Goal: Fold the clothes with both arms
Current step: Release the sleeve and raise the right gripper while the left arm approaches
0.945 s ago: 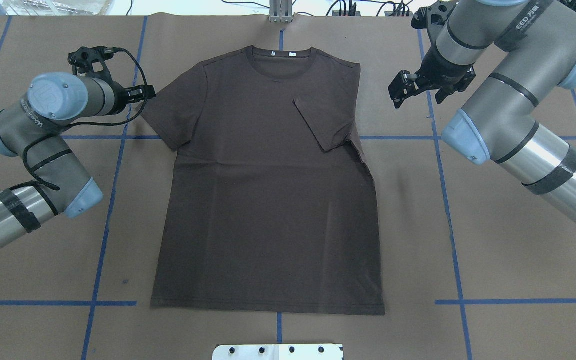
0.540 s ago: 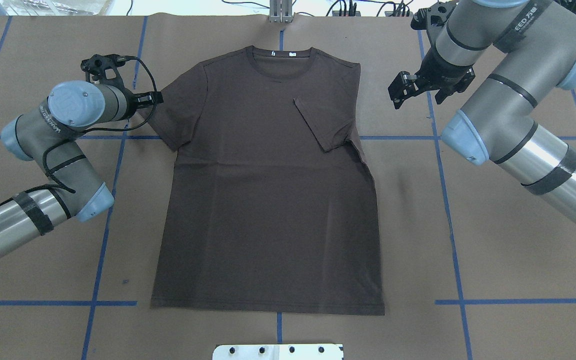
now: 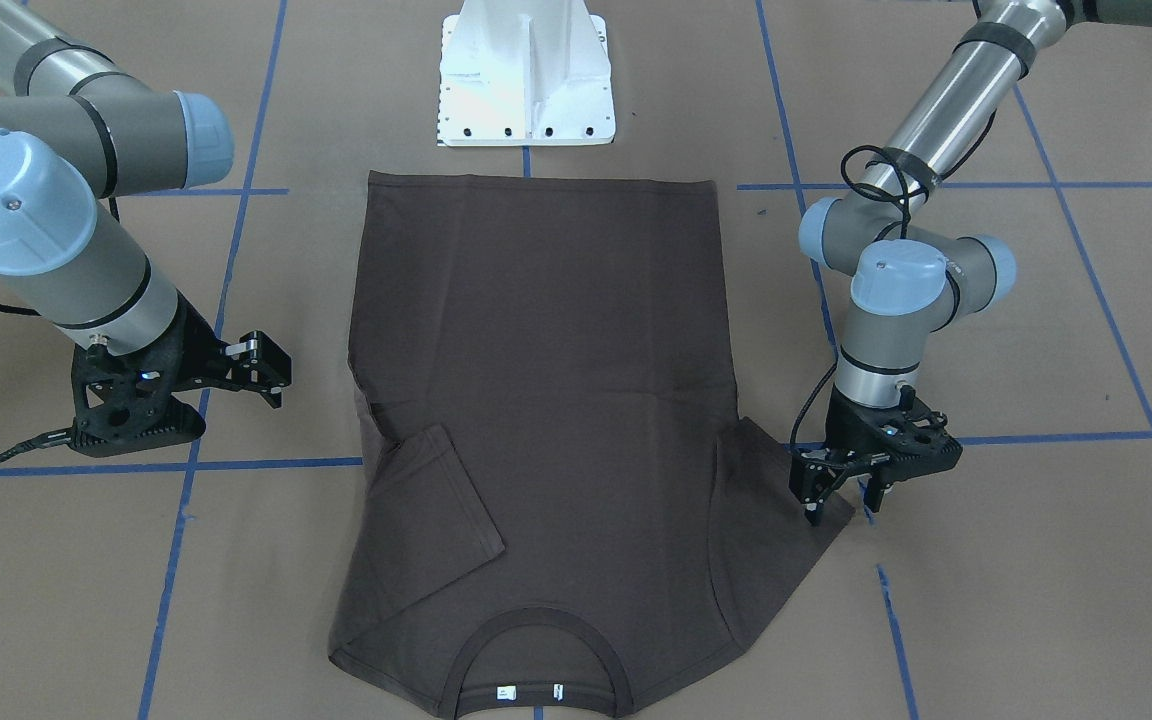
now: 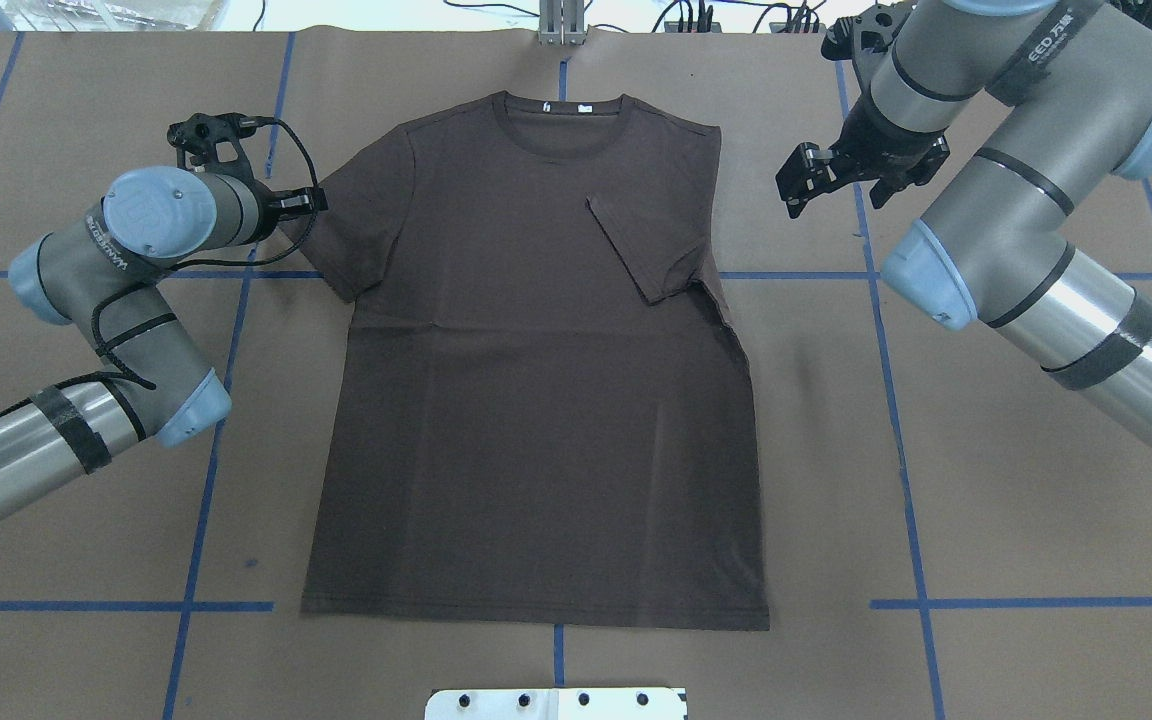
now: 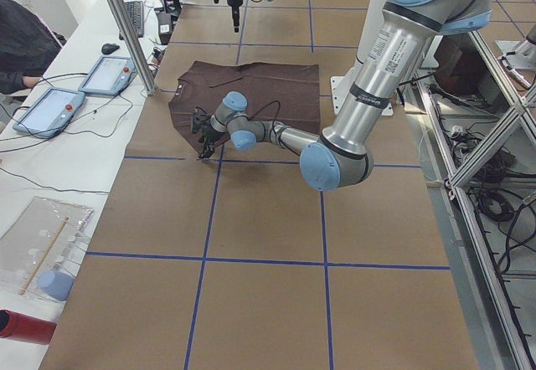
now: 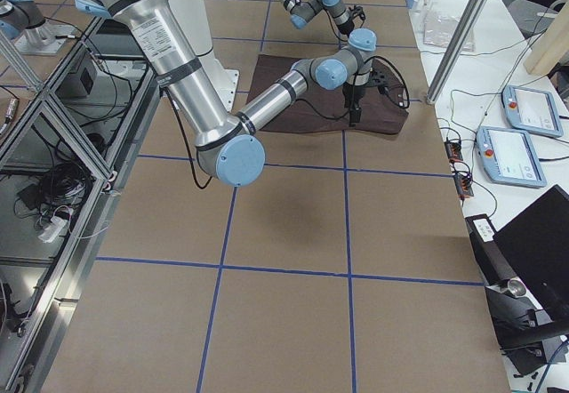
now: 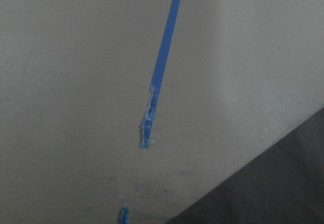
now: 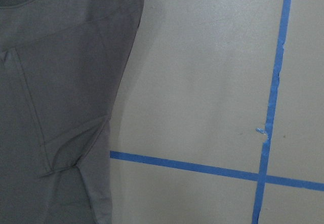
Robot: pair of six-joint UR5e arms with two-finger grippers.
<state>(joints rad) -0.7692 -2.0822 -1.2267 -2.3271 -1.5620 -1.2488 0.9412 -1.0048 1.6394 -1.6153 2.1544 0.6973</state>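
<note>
The left gripper (image 3: 841,497) has come down a little over the brown-paper desk (image 4: 986,480). It now stands fingers down and spread over the flat sleeve (image 3: 781,500) of the dark brown cotton T-shirt (image 4: 536,420), poised, I judge, to pinch it. The shirt lies mid-desk, collar toward the far edge, its other sleeve (image 4: 648,250) already folded inward. The right gripper (image 4: 796,182), also spread, hangs off the shirt's right shoulder.
</note>
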